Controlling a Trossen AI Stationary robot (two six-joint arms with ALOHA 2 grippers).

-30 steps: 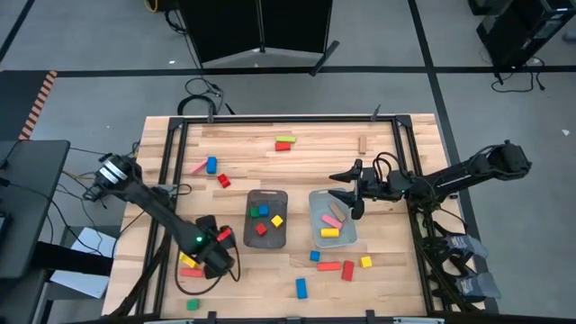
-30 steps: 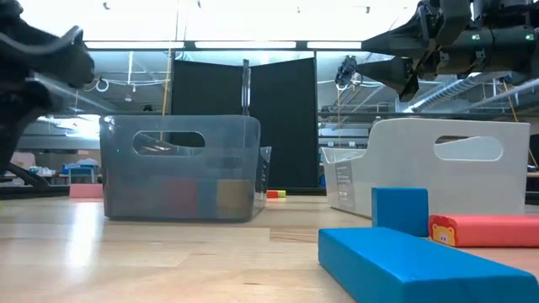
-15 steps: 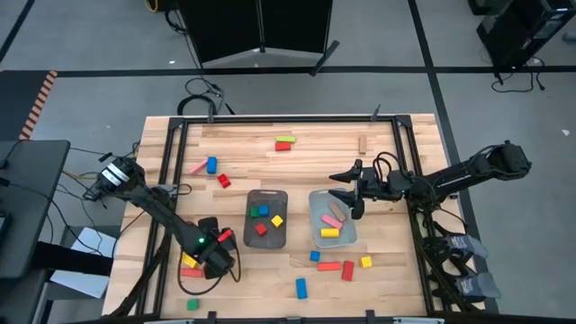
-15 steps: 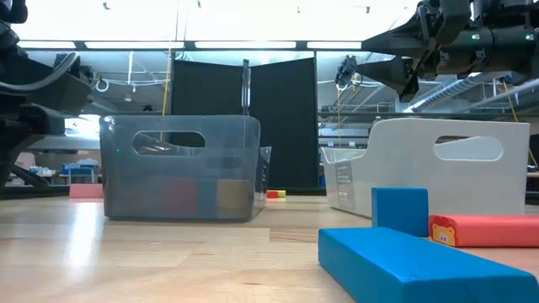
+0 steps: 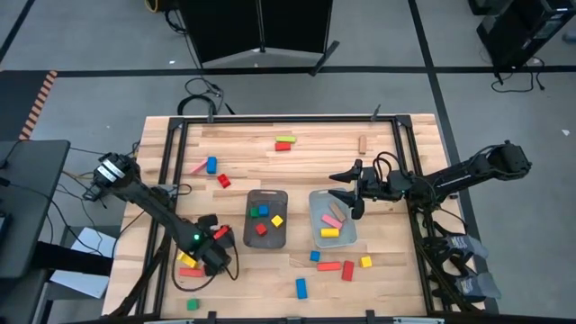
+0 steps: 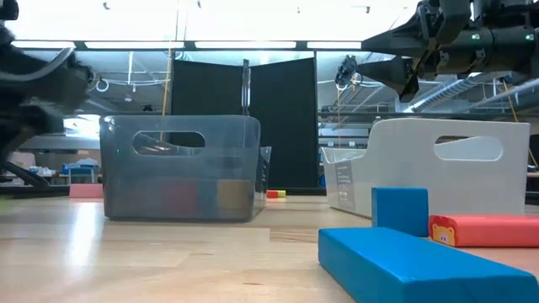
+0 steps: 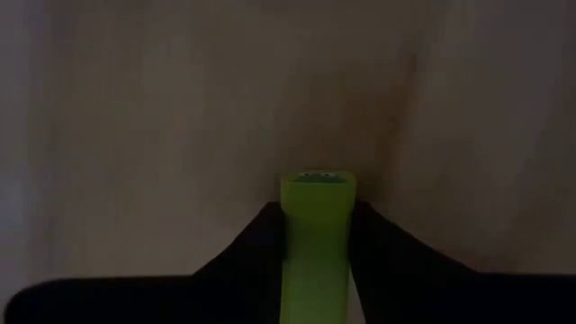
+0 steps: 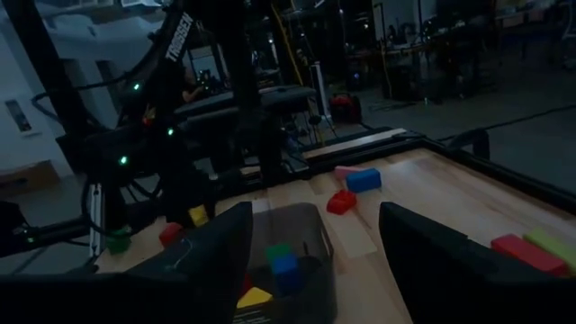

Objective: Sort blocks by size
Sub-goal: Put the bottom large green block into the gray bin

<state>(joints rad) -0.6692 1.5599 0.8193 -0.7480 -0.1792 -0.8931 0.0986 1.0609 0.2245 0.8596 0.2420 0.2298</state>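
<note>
Table point(image 5: 387, 270) front-left edge: left jaws point(image 7: 317, 236) pinching green bar point(image 7: 315, 243); right jaws point(image 5: 353, 200) wide

Wooden table point(image 5: 297, 148), pale slatted top, ringed by black metal frame point(image 5: 176, 135). Dark grey tray point(image 5: 266, 196) near table centre; pale blue-grey tray point(image 5: 317, 196) just beside it, the two apart. Low view: grey tray point(image 6: 181, 168) translucent, oval handle slot in facing wall; pale tray point(image 6: 446, 164) opaque, same slot. Black panel point(image 5: 256, 31) stands on grey floor beyond table's far edge. Cables point(image 5: 202, 90) coil near far left corner. Dark cabinet point(image 5: 513, 31) at room's far right.
</note>
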